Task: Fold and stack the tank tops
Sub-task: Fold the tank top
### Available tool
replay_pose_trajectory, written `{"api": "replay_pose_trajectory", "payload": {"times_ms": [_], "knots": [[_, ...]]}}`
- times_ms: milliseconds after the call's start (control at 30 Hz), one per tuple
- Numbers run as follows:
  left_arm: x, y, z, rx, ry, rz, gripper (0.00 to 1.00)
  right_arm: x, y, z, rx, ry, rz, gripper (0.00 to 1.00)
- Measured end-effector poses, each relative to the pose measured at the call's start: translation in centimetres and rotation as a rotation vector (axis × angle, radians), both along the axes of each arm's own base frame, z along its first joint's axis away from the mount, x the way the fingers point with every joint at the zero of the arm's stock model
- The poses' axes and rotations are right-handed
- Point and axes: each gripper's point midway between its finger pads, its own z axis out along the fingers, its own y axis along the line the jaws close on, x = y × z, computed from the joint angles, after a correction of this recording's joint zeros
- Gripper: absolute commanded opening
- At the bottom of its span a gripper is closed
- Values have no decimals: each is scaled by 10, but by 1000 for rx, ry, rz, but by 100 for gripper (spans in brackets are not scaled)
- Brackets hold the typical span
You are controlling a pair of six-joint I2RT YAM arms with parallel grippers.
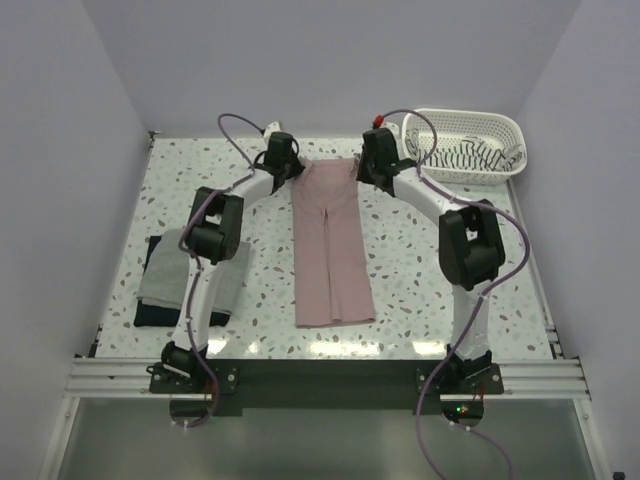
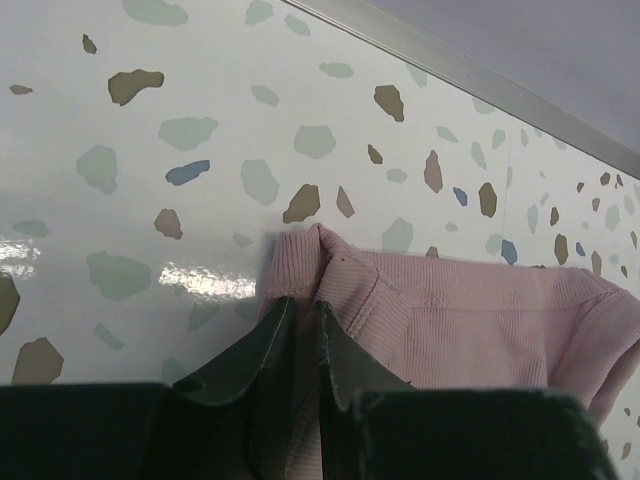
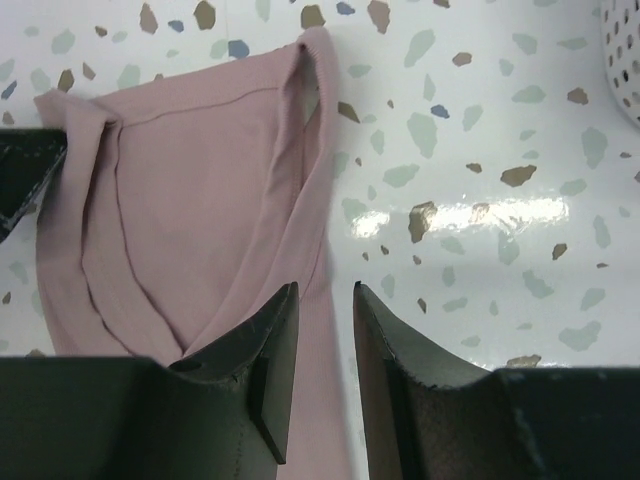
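Note:
The dusty pink tank top [image 1: 332, 250] lies lengthwise on the middle of the table, folded into a long narrow strip. My left gripper [image 1: 283, 160] is at its far left corner; in the left wrist view it [image 2: 305, 305] is shut on a bunched strap of the pink top [image 2: 470, 320]. My right gripper [image 1: 372, 158] is at the far right corner; in the right wrist view it [image 3: 326, 290] is open, its jaws either side of the pink top's [image 3: 190, 200] right edge. A folded light grey top [image 1: 165, 268] lies on a dark navy one [image 1: 158, 313] at the left. The striped top [image 1: 468, 158] lies in the basket.
The white lattice basket [image 1: 470, 116] stands at the far right corner; its wall shows in the right wrist view [image 3: 625, 60]. The table's back rail [image 2: 470, 75] runs just beyond the left gripper. Walls enclose the table on three sides.

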Motion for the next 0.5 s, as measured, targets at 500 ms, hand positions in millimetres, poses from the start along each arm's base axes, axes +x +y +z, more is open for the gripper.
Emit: {"api": "replay_pose_trajectory", "payload": {"times_ms": [500], "knots": [[2,3,-4,23,-2,8,19,74,-25,-68,42,-3,-106,31]]}}
